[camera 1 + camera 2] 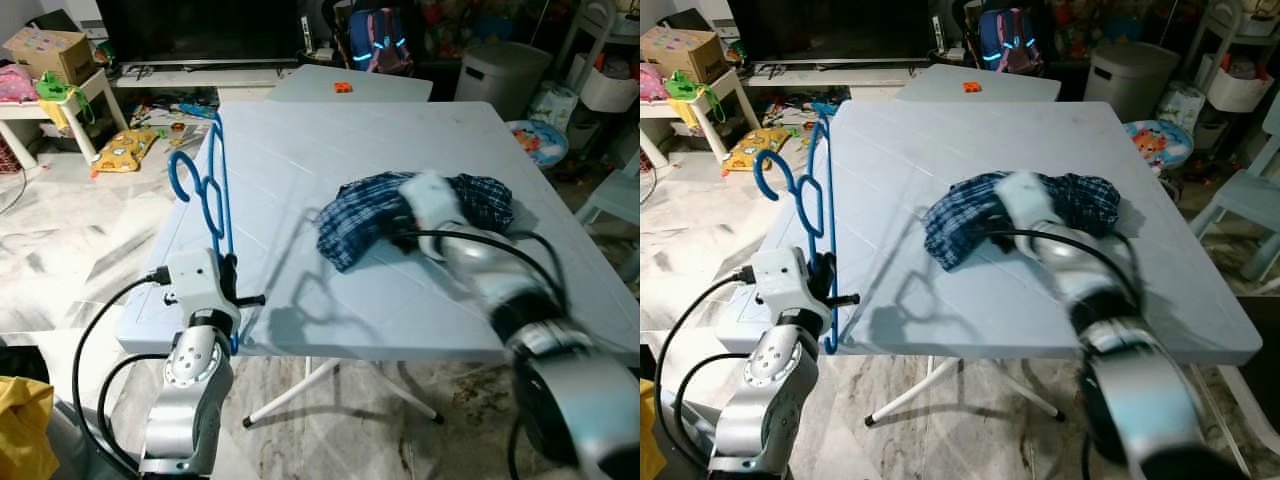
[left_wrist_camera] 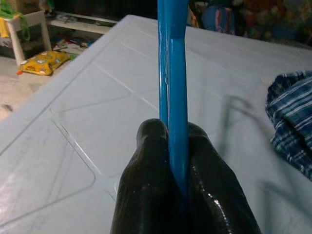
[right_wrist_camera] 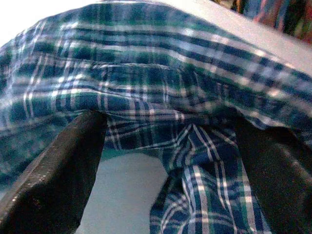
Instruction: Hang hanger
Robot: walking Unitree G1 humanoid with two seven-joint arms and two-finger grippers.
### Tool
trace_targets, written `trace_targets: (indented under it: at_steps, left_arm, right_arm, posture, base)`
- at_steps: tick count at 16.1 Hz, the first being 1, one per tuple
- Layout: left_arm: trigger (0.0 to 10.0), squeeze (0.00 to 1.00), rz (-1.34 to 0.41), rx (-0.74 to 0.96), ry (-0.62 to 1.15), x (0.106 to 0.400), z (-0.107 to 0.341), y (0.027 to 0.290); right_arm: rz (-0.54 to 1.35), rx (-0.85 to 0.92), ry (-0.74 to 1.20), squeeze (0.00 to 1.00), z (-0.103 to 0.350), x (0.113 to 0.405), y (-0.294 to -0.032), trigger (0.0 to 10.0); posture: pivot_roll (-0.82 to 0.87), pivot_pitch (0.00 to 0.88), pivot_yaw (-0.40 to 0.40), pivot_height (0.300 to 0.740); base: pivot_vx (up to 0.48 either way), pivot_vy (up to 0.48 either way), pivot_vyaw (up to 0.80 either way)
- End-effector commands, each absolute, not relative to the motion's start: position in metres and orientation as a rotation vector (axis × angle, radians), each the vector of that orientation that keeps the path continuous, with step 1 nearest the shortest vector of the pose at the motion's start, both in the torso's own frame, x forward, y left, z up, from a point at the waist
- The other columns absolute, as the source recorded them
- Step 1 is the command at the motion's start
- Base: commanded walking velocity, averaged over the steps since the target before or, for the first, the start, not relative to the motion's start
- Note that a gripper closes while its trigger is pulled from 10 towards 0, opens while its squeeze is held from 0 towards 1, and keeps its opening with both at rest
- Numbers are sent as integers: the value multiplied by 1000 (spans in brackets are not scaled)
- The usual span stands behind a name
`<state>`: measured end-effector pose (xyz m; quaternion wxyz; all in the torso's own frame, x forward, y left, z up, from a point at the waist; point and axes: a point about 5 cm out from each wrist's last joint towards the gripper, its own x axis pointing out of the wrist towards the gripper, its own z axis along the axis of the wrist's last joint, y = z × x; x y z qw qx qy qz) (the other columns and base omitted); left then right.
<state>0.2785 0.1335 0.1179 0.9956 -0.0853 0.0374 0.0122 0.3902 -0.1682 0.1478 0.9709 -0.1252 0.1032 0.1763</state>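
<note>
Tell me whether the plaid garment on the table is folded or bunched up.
Bunched up. The plaid garment lies crumpled in a heap on the table, with the right pincer open around its folds.

A lived-in home living room, cluttered with children's things.

A dark television (image 1: 200,30) stands on a low stand along the far wall, with toys (image 1: 128,148) scattered over the marble-patterned floor (image 1: 70,250) in front of it. A cardboard box (image 1: 50,52) sits on a small white side table (image 1: 60,105), a backpack (image 1: 378,40) stands beyond the far edge of the pale folding table (image 1: 300,150), and a white bin (image 1: 502,75) stands further right.
</note>
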Motion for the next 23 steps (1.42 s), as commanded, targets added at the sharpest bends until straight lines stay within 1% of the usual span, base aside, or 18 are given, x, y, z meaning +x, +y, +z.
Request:
trace_targets:
  at_steps: [1,2,3,6,8,10,11,12,13,14,15,16,17,18,19,21,22,23]
  left_arm:
    - [10000,0,-18,-156,57,277,123,129]
    - [10000,0,-30,-142,58,276,123,129]
    - [10000,0,-31,-142,59,277,123,130]
    - [10000,0,-73,-128,37,282,129,128]
    - [10000,0,-90,-124,33,286,131,128]
    - [10000,0,-93,-119,31,288,131,127]
    - [10000,0,-89,-119,31,287,131,128]
    - [10000,0,-78,-120,32,287,131,128]
    - [10000,0,-71,-119,33,286,130,128]
    - [10000,0,-64,-117,29,285,131,129]
    - [10000,0,-63,-116,27,284,131,129]
    - [10000,0,-61,-116,27,283,130,130]
    - [10000,0,-59,-116,28,282,130,132]
    - [10000,0,-50,-123,32,281,128,133]
    - [10000,0,-46,-127,33,280,128,132]
    - [10000,0,-46,-137,38,277,126,130]
    - [10000,0,-52,-142,42,276,125,128]
    - [10000,0,-59,-144,47,277,124,127]
  right_arm:
    - [338,-106,154,0,160,388,-177,10000]
    - [318,-27,125,0,162,383,-181,10000]
    - [311,14,106,0,163,378,-180,10000]
    - [324,72,24,0,172,365,-172,10000]
    - [420,101,70,0,170,355,-158,10000]
    - [564,-89,144,0,154,346,-142,10000]
    - [604,-116,194,0,149,344,-136,10000]
    - [659,-218,263,0,139,342,-129,10000]
    - [686,-267,284,0,136,341,-126,10000]
    - [781,-396,283,0,137,338,-118,10000]
    - [813,-432,277,0,138,337,-117,10000]
    - [903,-484,293,0,140,332,-119,10000]
    - [951,-501,299,0,143,329,-121,10000]
    - [1002,-476,287,0,154,325,-128,10000]
    - [991,-465,246,0,165,327,-135,10000]
    - [916,-379,139,0,190,331,-151,10000]
    - [831,-344,89,0,202,333,-168,10000]
    - [752,-328,85,0,206,334,-186,10000]
  posture:
    - [-92,0,24,740]
    - [-97,0,36,740]
    - [-102,0,50,740]
    - [-111,0,82,740]
    - [-112,0,89,740]
    - [-104,0,79,740]
    - [-101,0,77,740]
    - [-95,0,69,740]
    - [-92,0,67,740]
    - [-84,0,57,740]
    - [-82,0,50,740]
    - [-81,0,42,740]
    - [-83,0,36,740]
    - [-85,0,25,740]
    - [-86,0,22,740]
    - [-94,0,20,740]
    - [-104,0,24,740]
    - [-111,0,28,740]
  base:
    - [0,0,0]
    - [0,0,0]
    - [0,0,0]
    - [0,0,0]
    - [0,0,0]
    - [0,0,0]
    - [0,0,0]
    - [0,0,0]
    - [0,0,0]
    - [0,0,0]
    - [0,0,0]
    - [0,0,0]
    - [0,0,0]
    - [0,0,0]
    - [0,0,0]
    - [0,0,0]
    - [0,0,0]
    - [0,0,0]
